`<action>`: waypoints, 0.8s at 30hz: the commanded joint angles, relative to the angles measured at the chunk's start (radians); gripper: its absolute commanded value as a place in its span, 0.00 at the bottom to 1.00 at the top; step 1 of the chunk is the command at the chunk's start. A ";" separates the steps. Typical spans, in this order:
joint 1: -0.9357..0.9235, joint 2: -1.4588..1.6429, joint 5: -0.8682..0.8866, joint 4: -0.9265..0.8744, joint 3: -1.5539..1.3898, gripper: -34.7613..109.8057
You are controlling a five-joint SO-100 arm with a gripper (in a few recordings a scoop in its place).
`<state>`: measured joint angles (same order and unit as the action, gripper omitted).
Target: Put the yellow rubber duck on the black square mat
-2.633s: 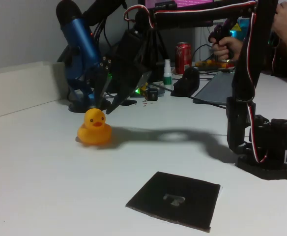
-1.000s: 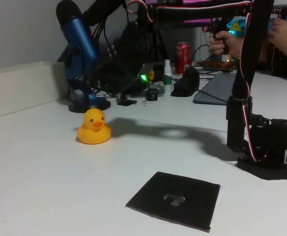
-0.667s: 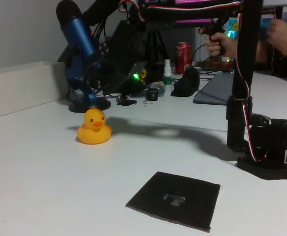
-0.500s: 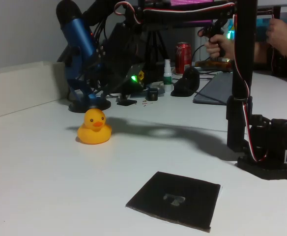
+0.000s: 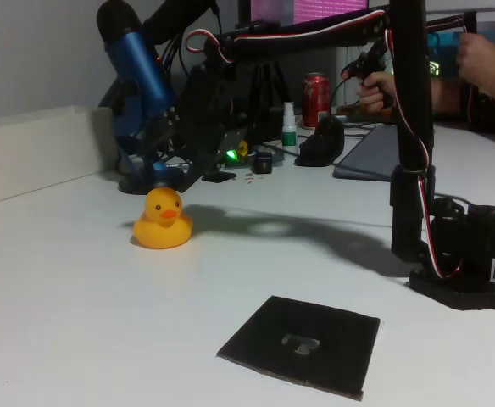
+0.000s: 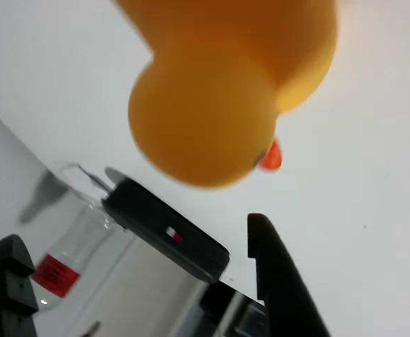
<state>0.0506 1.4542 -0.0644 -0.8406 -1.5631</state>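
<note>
Nothing is done yet: the yellow rubber duck [image 5: 163, 220] is sitting on the table well apart from the black square mat [image 5: 303, 343], the gripper [image 6: 138, 270] hovering behind it, fingers apart and empty.

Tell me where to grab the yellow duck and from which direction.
Grip the duck across its round head, coming down from above. It stands upright on the table, head on top and narrower than the wide body, so the open gripper hovering behind it would likely span it.
</note>
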 commanded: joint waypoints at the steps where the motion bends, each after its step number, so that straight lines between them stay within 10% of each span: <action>1: 0.000 0.014 -0.014 -0.011 0.026 0.48; 24: -0.089 -0.117 -0.012 0.000 0.028 0.48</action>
<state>-0.0169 1.3100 -0.0644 -0.8406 -1.5585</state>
